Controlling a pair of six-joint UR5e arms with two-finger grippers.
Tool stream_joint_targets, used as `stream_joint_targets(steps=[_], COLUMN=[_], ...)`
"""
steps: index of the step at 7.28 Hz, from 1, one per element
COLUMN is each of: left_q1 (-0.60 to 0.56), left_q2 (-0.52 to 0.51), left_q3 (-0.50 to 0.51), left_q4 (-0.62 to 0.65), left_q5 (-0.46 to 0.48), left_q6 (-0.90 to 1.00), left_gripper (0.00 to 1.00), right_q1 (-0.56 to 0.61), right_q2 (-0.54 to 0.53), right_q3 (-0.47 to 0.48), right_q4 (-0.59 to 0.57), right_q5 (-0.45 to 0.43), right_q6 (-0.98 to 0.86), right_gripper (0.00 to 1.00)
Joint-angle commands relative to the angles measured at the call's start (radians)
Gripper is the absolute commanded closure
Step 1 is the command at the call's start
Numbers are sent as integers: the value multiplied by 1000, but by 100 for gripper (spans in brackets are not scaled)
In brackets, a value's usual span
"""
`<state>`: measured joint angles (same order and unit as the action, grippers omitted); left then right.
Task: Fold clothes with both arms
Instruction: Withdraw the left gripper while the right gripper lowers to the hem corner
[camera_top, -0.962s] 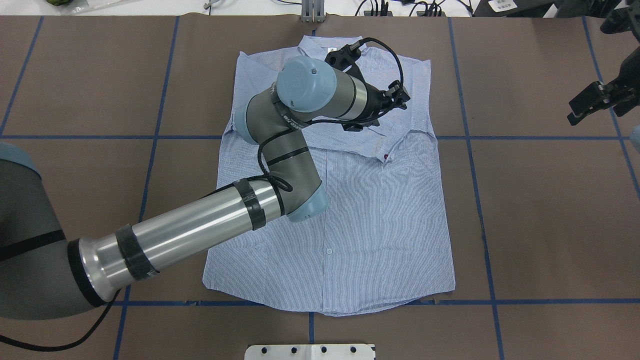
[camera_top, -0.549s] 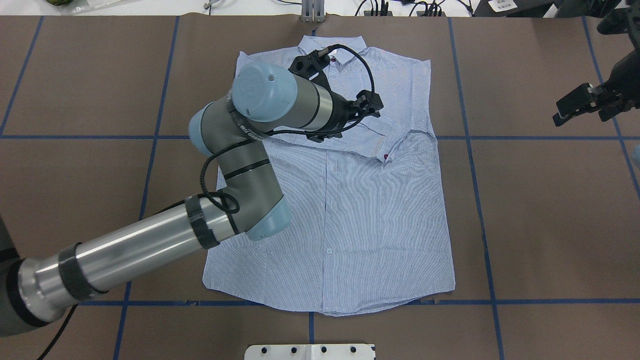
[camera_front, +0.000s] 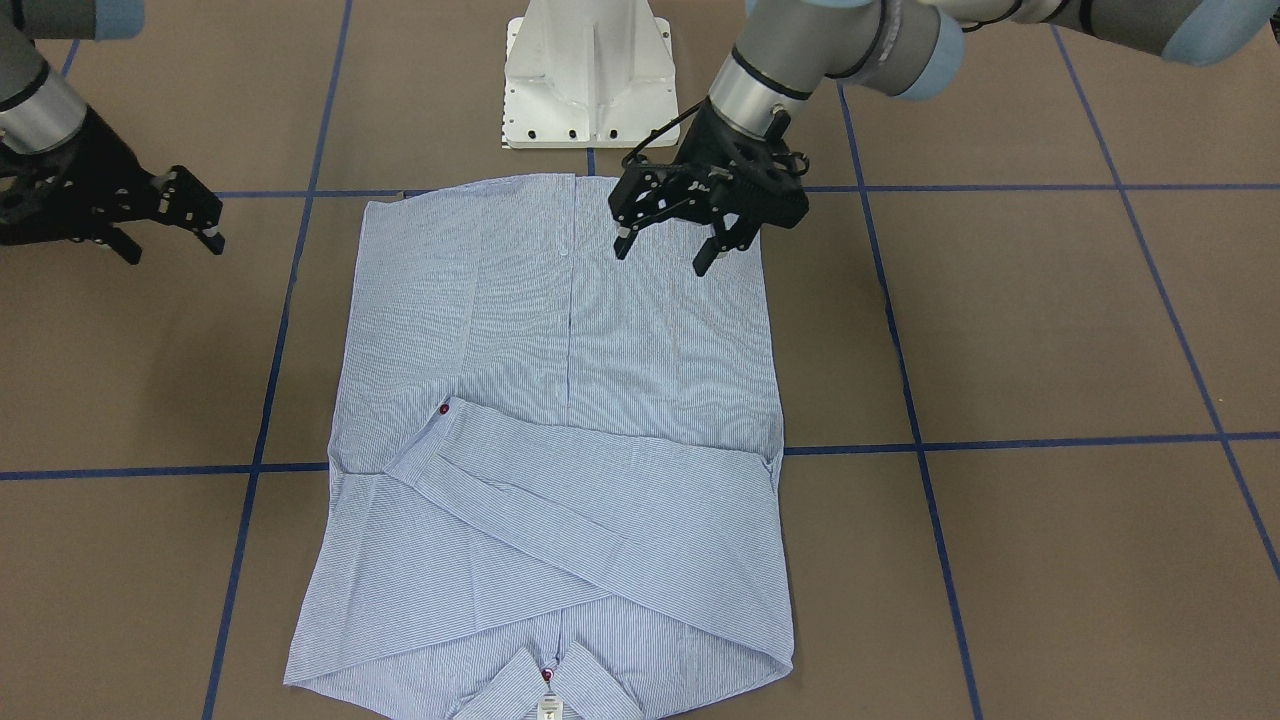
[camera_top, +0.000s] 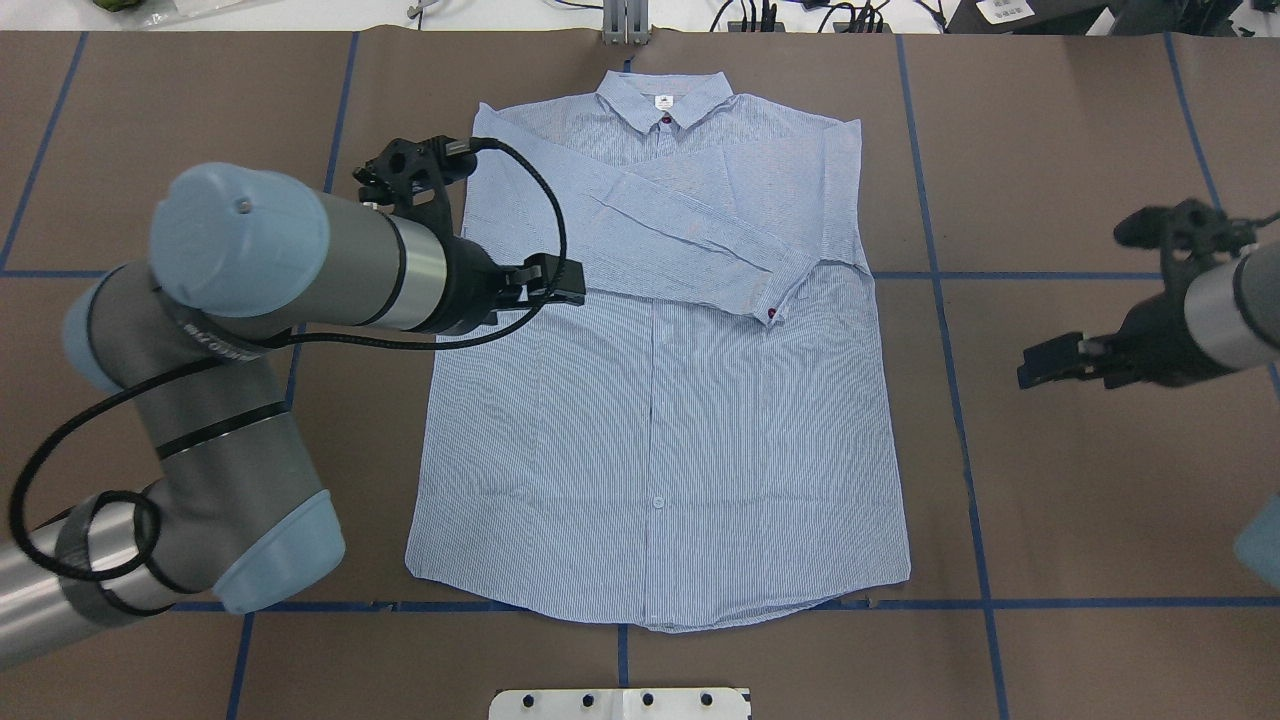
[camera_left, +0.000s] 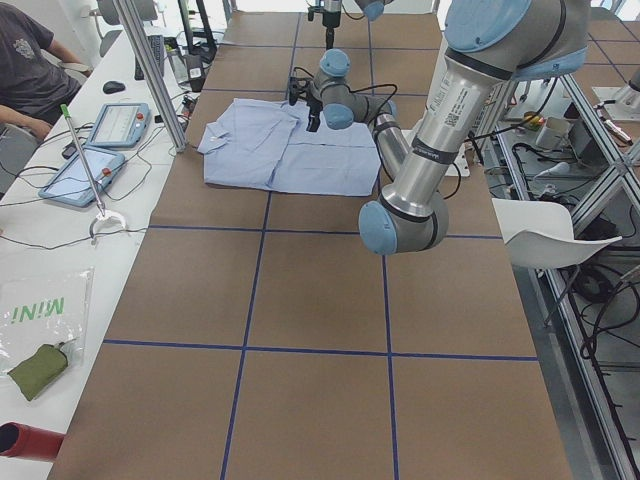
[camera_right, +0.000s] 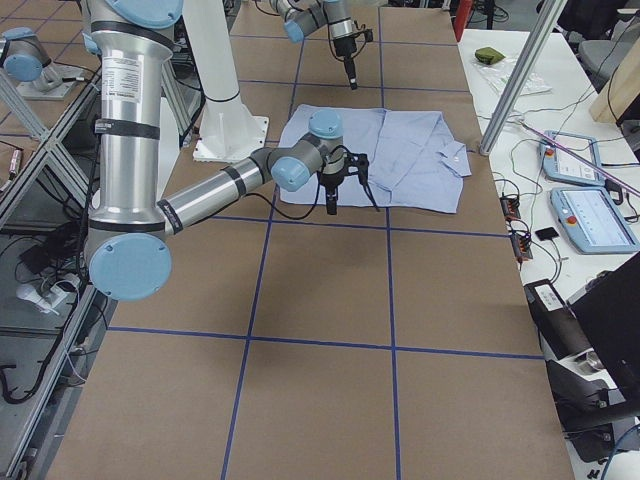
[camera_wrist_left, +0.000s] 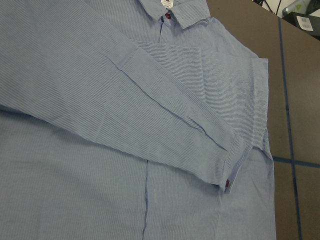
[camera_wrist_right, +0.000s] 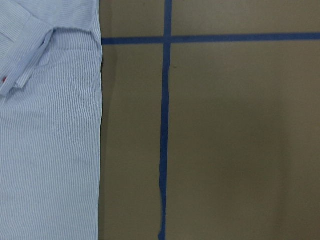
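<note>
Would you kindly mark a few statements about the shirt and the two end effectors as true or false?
1. The shirt lies flat, its collar pointing away from the robot. True.
2. The left end effector is clamped on a cuff. False: it is open and holds nothing.
3. A sleeve lies folded across the chest, with a red button at its cuff. True.
4. The right end effector is above the shirt. False: it is over bare table, beside the shirt's edge.
</note>
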<state>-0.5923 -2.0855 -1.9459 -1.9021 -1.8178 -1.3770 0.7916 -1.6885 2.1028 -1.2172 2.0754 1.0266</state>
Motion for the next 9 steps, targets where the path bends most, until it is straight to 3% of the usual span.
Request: stream_joint_targets(steps=[1,2,3,4,7,9], left_q1=[-1,0,2,6,12,17], left_q2=[84,90,100,102,104,119], left_q3=[-102,-122,-134,-134,-134,-134], left_q4=[32,34,32,32,32,31], left_q5=[0,0,2,3,6,9], left_q6=[26,23,21,16,12,-10], left_gripper=[0,0,0,0,0,0], right_q1=[-286,-369,-409,-431,-450,-440], right_q2=[-48,-43,-31,21,36,107], right_q3=[9,3,-10,-20,-69,-87], right_q4=[104,110,123,110,90,-5], right_q5=[-201,-272,-271,-265,-178,-172], right_q6=[250,344,345,358,356,343], right_gripper=[0,0,0,0,1,6])
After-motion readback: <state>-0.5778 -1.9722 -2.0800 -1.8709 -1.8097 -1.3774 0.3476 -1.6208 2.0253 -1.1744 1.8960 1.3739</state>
